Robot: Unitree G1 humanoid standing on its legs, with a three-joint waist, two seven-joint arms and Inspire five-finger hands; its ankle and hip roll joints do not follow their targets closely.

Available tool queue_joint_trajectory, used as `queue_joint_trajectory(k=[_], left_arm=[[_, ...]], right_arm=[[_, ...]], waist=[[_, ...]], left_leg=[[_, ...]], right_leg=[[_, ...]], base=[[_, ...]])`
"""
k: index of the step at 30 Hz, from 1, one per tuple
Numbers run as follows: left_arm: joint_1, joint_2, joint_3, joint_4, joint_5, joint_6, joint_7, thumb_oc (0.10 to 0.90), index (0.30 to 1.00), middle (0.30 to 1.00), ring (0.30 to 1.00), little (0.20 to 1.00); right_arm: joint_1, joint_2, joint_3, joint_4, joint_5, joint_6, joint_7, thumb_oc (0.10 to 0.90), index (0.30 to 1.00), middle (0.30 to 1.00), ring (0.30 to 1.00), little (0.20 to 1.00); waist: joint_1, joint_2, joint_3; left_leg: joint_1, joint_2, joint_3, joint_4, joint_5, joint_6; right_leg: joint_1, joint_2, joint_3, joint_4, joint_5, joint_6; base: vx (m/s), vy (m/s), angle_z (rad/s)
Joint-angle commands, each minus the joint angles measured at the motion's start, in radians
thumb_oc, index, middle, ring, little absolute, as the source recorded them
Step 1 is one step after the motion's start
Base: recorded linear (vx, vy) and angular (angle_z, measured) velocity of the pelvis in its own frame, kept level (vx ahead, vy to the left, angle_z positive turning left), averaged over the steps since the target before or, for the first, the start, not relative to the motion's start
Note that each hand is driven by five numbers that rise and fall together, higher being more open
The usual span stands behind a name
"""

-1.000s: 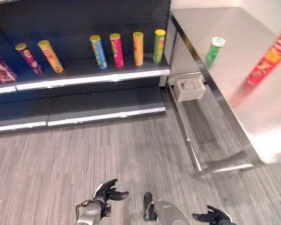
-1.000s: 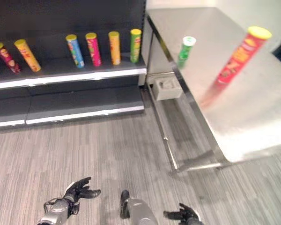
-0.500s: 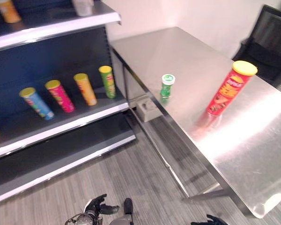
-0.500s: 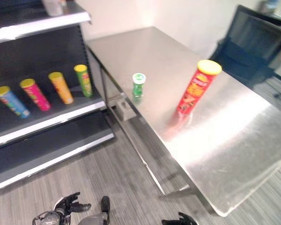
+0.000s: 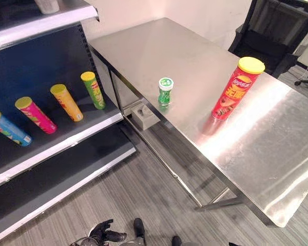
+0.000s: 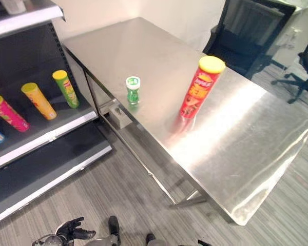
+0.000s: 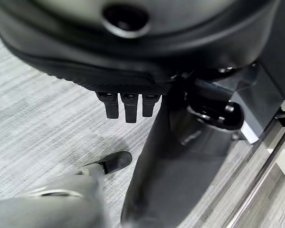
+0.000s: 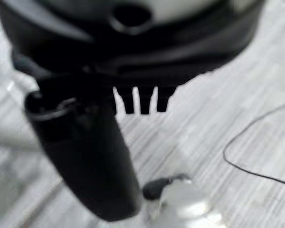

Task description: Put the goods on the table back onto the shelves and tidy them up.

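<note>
Red can [image 5: 235, 90] stands on table [image 5: 277, 148], well apart from left robot hand [image 5: 103, 234].

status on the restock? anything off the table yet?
Done: several tubes, such as the green tube and the orange tube, stand on the dark shelf. In hand: nothing; the left hand hangs low over the floor, fingers relaxed and empty, and the right hand is empty too. Left: the tall red can and the small green can both stand on the steel table.
</note>
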Motion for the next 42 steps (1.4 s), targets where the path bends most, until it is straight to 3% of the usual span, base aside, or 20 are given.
queue_joint_trajectory(k=[1,5,6,7,11,15,16,20,26,33,42], left_arm=[[-0.039,0.056,0.023,-0.04,0.007,-0.028,0.013,0.8,0.9,0.9,0.9,0.9],[-0.041,0.055,0.024,-0.037,0.041,-0.023,0.001,0.8,0.9,0.9,0.9,0.9],[-0.04,0.051,0.028,-0.034,0.057,-0.023,0.0,0.8,0.9,0.9,0.9,0.9],[-0.039,0.049,0.028,-0.033,0.066,-0.022,-0.002,0.8,0.9,0.9,0.9,0.9],[-0.019,0.035,0.041,-0.049,0.066,-0.021,-0.009,0.8,0.9,0.9,0.9,0.9],[0.005,0.036,0.032,-0.073,0.067,-0.025,-0.029,0.8,0.9,0.9,0.9,0.9],[0.024,0.04,0.023,-0.094,0.065,-0.029,-0.046,0.8,0.9,0.9,0.9,0.9],[0.045,0.038,0.004,-0.104,0.059,-0.032,-0.053,0.8,0.9,0.9,0.9,0.9],[0.077,0.03,-0.028,-0.101,0.055,-0.03,-0.06,0.8,0.9,0.9,0.9,0.9],[0.095,0.022,-0.039,-0.098,0.044,-0.03,-0.058,0.8,0.9,0.9,0.9,0.9],[0.109,0.018,-0.046,-0.108,0.043,-0.034,-0.057,0.8,0.9,0.9,0.9,0.9]], right_arm=[[0.037,-0.165,-0.088,0.052,0.075,-0.009,-0.049,0.8,0.9,0.9,0.9,0.9],[0.089,-0.371,-0.319,0.024,0.119,-0.021,-0.099,0.8,0.9,0.9,0.9,0.9],[0.107,-0.47,-0.405,-0.057,0.106,-0.039,-0.132,0.8,0.9,0.9,0.9,0.9],[0.112,-0.517,-0.434,-0.139,0.085,-0.049,-0.149,0.8,0.9,0.9,0.9,0.9],[0.112,-0.64,-0.525,-0.667,0.004,-0.138,-0.222,0.8,0.9,0.9,0.9,0.9],[0.046,-0.707,-0.509,-0.89,0.049,-0.209,-0.169,0.8,0.9,0.9,0.9,0.9],[-0.014,-0.764,-0.512,-0.99,0.119,-0.255,-0.131,0.8,0.9,0.9,0.9,0.9],[-0.098,-0.796,-0.471,-1.031,0.215,-0.291,-0.101,0.8,0.9,0.9,0.9,0.9],[-0.271,-0.847,-0.319,-1.055,0.318,-0.305,-0.057,0.8,0.9,0.9,0.9,0.9],[-0.372,-0.839,-0.201,-1.138,0.42,-0.313,0.011,0.8,0.9,0.9,0.9,0.9],[-0.493,-0.862,-0.004,-1.211,0.43,-0.282,0.078,0.8,0.9,0.9,0.9,0.9]], waist=[[0.009,-0.005,-0.006],[-0.014,-0.013,-0.025],[-0.022,-0.016,-0.032],[-0.026,-0.018,-0.034],[-0.033,-0.023,-0.048],[-0.02,-0.028,-0.065],[-0.005,-0.034,-0.082],[0.014,-0.036,-0.091],[0.046,-0.04,-0.11],[0.071,-0.038,-0.118],[0.094,-0.035,-0.118]], left_leg=[[0.1,0.009,0.008,0.01,-0.166,-0.074],[0.111,0.012,0.008,0.01,-0.178,-0.076],[0.117,0.016,0.009,0.01,-0.182,-0.08],[0.123,0.018,0.011,0.01,-0.185,-0.082],[0.139,0.029,0.026,0.01,-0.191,-0.088],[0.155,0.041,0.029,0.01,-0.194,-0.096],[0.165,0.05,0.027,0.01,-0.195,-0.103],[0.171,0.055,0.016,0.01,-0.194,-0.111],[0.179,0.065,-0.002,0.01,-0.187,-0.126],[0.177,0.073,-0.023,0.01,-0.18,-0.136],[0.168,0.078,-0.041,0.01,-0.166,-0.143]], right_leg=[[-0.13,-0.082,0.005,-0.07,0.196,0.117],[-0.12,-0.084,0.003,-0.082,0.195,0.126],[-0.116,-0.083,0.002,-0.086,0.193,0.128],[-0.112,-0.083,0.002,-0.088,0.192,0.129],[-0.109,-0.078,0.008,-0.092,0.192,0.126],[-0.093,-0.071,0.003,-0.096,0.183,0.117],[-0.075,-0.068,-0.011,-0.099,0.172,0.113],[-0.057,-0.065,-0.025,-0.1,0.163,0.108],[-0.028,-0.058,-0.058,-0.1,0.148,0.098],[-0.012,-0.056,-0.088,-0.1,0.137,0.09],[-0.004,-0.054,-0.117,-0.1,0.134,0.082]], base=[[0.06,0.033,-0.15],[0.07,0.005,-0.06],[0.05,-0.009,-0.04],[0.05,-0.011,-0.05],[0.03,-0.025,-0.12],[0.05,-0.067,-0.1],[0.08,-0.088,0.15],[0.04,-0.072,0.14],[0.03,-0.069,0.26],[0.01,-0.044,0.11],[0.0,-0.03,0.09]])
